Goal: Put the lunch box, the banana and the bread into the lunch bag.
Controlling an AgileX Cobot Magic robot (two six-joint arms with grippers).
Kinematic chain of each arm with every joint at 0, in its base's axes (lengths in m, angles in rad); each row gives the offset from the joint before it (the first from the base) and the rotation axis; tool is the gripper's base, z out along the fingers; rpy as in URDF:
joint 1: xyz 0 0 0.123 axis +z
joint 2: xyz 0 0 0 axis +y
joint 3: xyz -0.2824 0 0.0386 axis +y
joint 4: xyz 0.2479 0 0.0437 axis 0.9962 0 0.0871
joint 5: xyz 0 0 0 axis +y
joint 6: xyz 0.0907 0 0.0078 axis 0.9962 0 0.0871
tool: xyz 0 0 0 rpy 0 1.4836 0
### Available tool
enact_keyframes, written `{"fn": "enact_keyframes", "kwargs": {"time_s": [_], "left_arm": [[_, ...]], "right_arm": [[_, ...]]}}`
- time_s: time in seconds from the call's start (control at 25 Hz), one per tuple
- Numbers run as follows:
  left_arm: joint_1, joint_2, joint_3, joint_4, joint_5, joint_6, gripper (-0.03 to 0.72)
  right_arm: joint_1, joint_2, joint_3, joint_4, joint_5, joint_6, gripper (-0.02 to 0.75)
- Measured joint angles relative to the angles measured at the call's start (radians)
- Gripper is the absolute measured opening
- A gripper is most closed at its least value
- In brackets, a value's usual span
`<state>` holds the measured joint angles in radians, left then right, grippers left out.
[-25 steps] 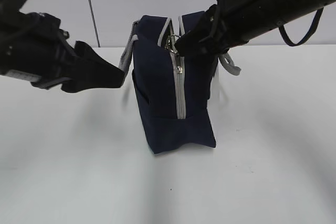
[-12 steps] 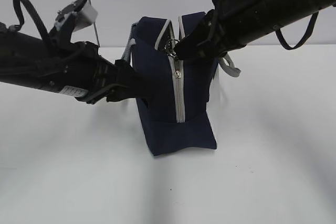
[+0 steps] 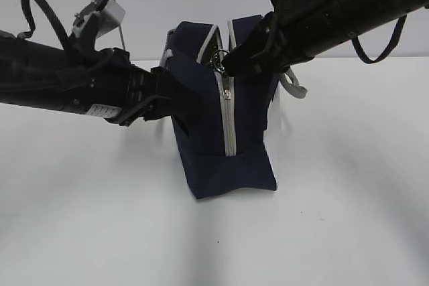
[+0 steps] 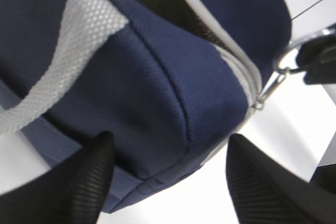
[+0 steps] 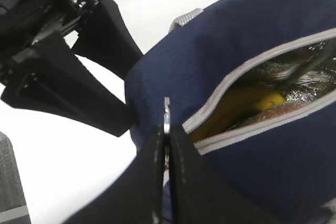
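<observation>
Our right gripper [image 5: 167, 129] pinches the ring pull [image 3: 220, 55]; our left gripper [image 4: 168, 174], jaws wide, has just moved in to straddle the bag [image 3: 228, 125] corner. Banana [image 5: 247, 103] and bread [image 5: 283, 111] sit inside, so zipping should follow

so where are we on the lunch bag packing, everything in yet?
Mostly packed: through the part-open zipper the right wrist view shows the banana and what looks like the bread inside the lunch bag. The lunch box can't be seen from here. In hand: the right gripper is shut on the ring pull, while the left gripper is open around the bag's end. Left: confirm the box.
</observation>
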<state>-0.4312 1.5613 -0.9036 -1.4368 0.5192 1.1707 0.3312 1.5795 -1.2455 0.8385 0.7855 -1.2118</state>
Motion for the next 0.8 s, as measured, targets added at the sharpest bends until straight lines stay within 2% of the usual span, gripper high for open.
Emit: {"fn": "enact_keyframes", "kwargs": {"time_s": [0.24, 0.48, 0.6, 0.8], "left_arm": [[0.0, 0.02, 0.0, -0.026, -0.001, 0.014, 0.26], [0.0, 0.021, 0.0, -0.036, 0.007, 0.014, 0.125], [0.0, 0.022, 0.0, -0.035, 0.029, 0.014, 0.025], [0.0, 0.023, 0.0, -0.024, 0.072, 0.014, 0.003]], "right_arm": [[0.0, 0.0, 0.0, 0.001, 0.0, 0.004, -0.016], [0.0, 0.0, 0.0, 0.001, 0.0, 0.015, -0.016], [0.0, 0.0, 0.0, 0.001, 0.0, 0.015, -0.016], [0.0, 0.0, -0.008, 0.001, -0.002, 0.019, -0.016]]}}
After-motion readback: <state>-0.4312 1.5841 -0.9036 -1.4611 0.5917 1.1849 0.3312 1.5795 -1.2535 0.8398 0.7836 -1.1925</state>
